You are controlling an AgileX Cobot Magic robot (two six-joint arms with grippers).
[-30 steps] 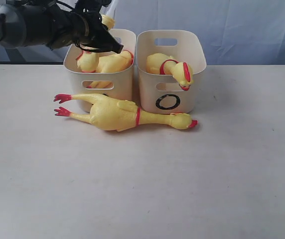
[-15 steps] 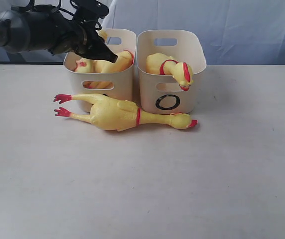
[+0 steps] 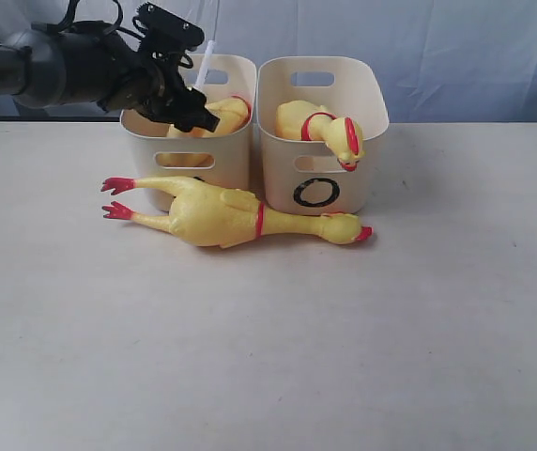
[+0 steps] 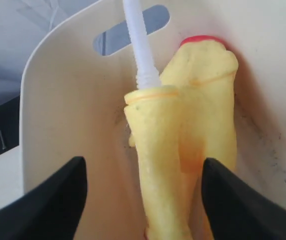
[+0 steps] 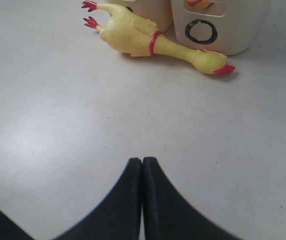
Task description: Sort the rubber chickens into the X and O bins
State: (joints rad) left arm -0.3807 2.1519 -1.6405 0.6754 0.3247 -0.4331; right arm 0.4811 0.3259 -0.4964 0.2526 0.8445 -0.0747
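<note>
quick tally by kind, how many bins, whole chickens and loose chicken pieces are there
cream bins: 2, the O bin and the left bin
chickens in one piece, as far as shows: 2, the chicken on the table and the chicken in the O bin
loose pieces in the left bin: 2, the neck piece with the white tube and the body piece
total: 6

Matt rubber chicken (image 3: pixel 217 214), smooth plastic bin (image 3: pixel 367 160)

The left arm (image 3: pixel 53 66) is reaching in from the left of the exterior view with its wrist angling downward and the left gripper (image 4: pixel 143 167) spreading its fingers (image 4: pixel 48 200) well apart, while the right gripper (image 5: pixel 142 167) is pressing its own fingers tightly together.
</note>
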